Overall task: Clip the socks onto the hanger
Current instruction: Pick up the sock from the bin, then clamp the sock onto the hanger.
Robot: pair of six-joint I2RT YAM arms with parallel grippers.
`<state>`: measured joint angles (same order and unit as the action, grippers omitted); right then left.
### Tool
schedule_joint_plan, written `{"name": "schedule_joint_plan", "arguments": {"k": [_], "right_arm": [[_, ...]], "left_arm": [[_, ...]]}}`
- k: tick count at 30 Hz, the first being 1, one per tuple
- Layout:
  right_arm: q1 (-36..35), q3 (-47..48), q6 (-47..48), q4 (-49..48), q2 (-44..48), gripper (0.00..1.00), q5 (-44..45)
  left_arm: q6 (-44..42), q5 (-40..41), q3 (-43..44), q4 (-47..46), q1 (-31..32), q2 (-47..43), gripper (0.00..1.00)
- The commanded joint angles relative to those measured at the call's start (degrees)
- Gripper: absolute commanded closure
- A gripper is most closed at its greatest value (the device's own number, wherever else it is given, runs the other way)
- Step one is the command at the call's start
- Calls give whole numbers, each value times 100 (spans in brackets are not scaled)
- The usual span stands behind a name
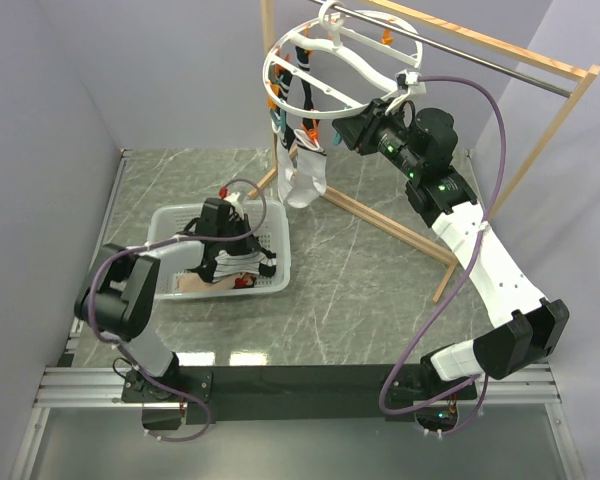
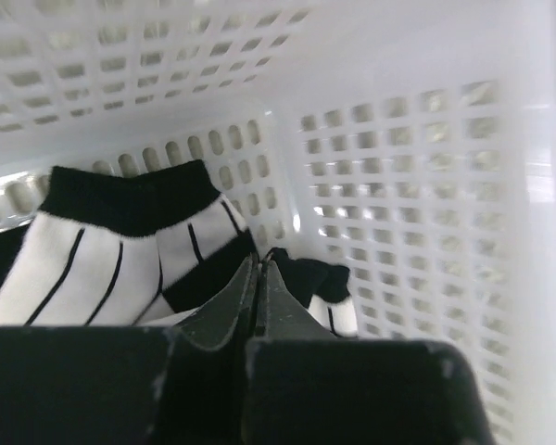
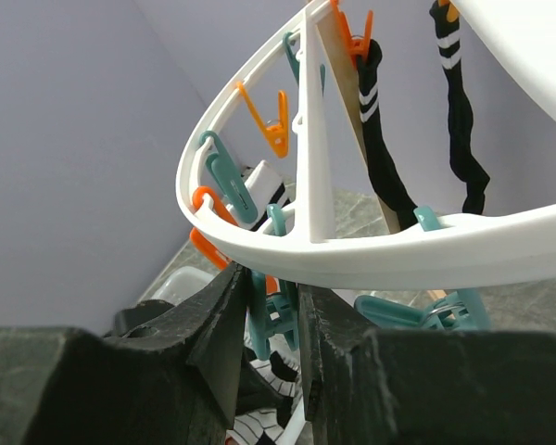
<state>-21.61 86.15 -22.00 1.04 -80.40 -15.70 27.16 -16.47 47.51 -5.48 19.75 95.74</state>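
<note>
The round white hanger (image 1: 280, 62) hangs from the rod, with orange and teal clips around its ring (image 3: 398, 250). A white sock with a black cuff (image 1: 305, 178) and black socks (image 3: 386, 176) hang from it. My right gripper (image 1: 345, 130) is at the ring's near edge, jaws closed on a teal clip (image 3: 276, 315) under the rim. My left gripper (image 1: 235, 250) is down in the white basket (image 1: 165, 225), jaws shut, tips (image 2: 258, 264) against the black band of a white striped sock (image 2: 93, 269). A bit of the band is pinched between the jaws.
The wooden frame (image 1: 525, 165) with its metal rod (image 1: 480, 55) stands at the back right. The basket's perforated walls (image 2: 426, 185) close in around the left gripper. More socks lie in the basket (image 1: 242, 280).
</note>
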Motion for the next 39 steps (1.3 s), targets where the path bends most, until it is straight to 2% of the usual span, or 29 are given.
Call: {"name": "schedule_joint_plan", "arguments": {"k": [1, 8, 14, 17, 22, 25, 31, 34, 39], "right_arm": [[-19, 280, -6, -25, 33, 100, -3], [-10, 323, 20, -7, 25, 100, -29], [-10, 306, -50, -77, 16, 100, -143], [-10, 332, -68, -95, 7, 100, -196], [-10, 341, -182, -95, 33, 100, -240], [-10, 350, -261, -95, 7, 100, -249], [-10, 367, -270, -95, 51, 100, -275], [-10, 350, -261, -77, 94, 100, -231], [-10, 262, -358, -95, 147, 100, -258]], "left_arm": [[-105, 232, 276, 11, -15, -872, 100], [-123, 48, 391, 213, -50, -2286, 99], [-105, -67, 557, 257, 134, -2973, 99], [0, 283, 838, 214, 415, -3149, 99], [693, 2055, 1050, -225, 1248, -3246, 99], [1010, 2830, 1173, -603, 1732, -3185, 99], [1275, 3676, 1586, -1077, 2453, -2772, 100], [1292, 3923, 1840, -1316, 2595, -2491, 99], [1608, 4414, 2526, -1096, 2657, -1902, 99]]}}
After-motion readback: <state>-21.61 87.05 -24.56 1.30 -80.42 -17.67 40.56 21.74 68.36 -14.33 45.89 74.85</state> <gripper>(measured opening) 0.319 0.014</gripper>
